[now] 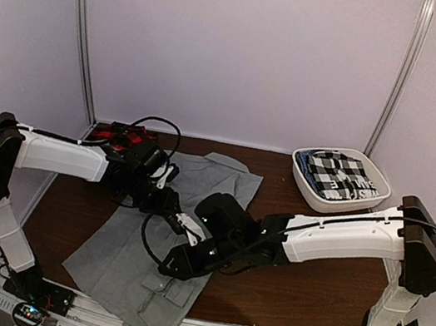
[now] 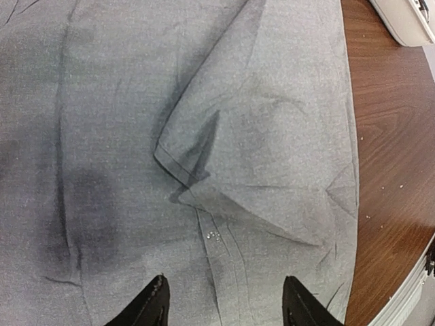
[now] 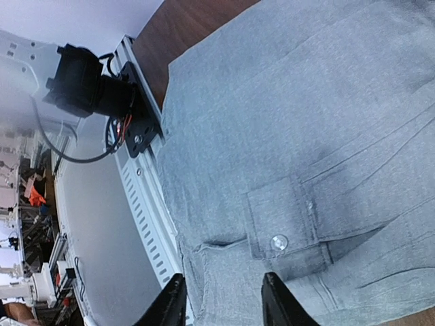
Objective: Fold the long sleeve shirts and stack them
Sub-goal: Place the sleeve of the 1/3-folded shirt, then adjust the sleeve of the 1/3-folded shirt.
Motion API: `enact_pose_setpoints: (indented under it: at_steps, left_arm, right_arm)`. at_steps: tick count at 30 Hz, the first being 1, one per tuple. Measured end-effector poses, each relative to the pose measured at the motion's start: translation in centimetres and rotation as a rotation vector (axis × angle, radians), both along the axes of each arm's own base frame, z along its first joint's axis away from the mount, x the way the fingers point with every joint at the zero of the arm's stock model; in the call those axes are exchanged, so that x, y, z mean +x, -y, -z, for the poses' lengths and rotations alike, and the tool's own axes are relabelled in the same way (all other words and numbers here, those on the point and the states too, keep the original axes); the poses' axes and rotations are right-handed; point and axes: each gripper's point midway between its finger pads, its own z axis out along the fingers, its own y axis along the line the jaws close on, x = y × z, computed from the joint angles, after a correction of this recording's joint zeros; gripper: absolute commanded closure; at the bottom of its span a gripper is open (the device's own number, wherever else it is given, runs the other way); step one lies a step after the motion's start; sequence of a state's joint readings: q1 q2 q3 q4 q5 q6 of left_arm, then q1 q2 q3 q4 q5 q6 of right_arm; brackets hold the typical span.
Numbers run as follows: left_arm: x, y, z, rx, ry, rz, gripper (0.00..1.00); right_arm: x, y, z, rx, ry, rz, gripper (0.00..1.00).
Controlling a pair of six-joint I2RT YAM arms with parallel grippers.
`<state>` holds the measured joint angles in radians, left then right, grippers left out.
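The grey shirt lies flat on the table, one side folded inward (buttoned cuff near the front), the red-and-black plaid shirt bunched far left.

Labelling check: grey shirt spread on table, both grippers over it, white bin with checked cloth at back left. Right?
No. Top view shows the white bin at back right, not left. Rest holds: grey shirt on table, left gripper and right gripper over it, checked cloth in bin.
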<state>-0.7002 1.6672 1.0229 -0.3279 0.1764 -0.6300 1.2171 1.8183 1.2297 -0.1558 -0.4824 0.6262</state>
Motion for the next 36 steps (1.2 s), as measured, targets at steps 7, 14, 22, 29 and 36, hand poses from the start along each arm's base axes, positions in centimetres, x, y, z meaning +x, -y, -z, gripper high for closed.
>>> enact_pose_setpoints:
  at_steps: [7,14,22,29,36]
  left_arm:
    - [0.2,0.2,1.5,0.013,-0.02,-0.007,0.46]
    - [1.2,-0.3,2.7,0.025,-0.032,-0.047,0.48]
    - [3.3,-0.3,3.0,-0.001,-0.037,-0.094,0.5]
    - [4.1,1.0,3.1,-0.036,-0.052,-0.097,0.53]
    - [4.4,1.6,4.6,-0.034,-0.092,-0.098,0.57]
  right_arm:
    - [9.5,4.4,-3.0,0.032,0.087,0.219,0.56]
    - [23.1,11.8,-3.8,0.05,0.176,0.522,0.57]
    - [30.0,12.3,0.1,0.028,0.161,0.595,0.57]
    - [31.7,12.7,4.0,-0.024,0.124,0.612,0.56]
    - [32.1,12.4,4.7,-0.008,0.11,0.607,0.57]
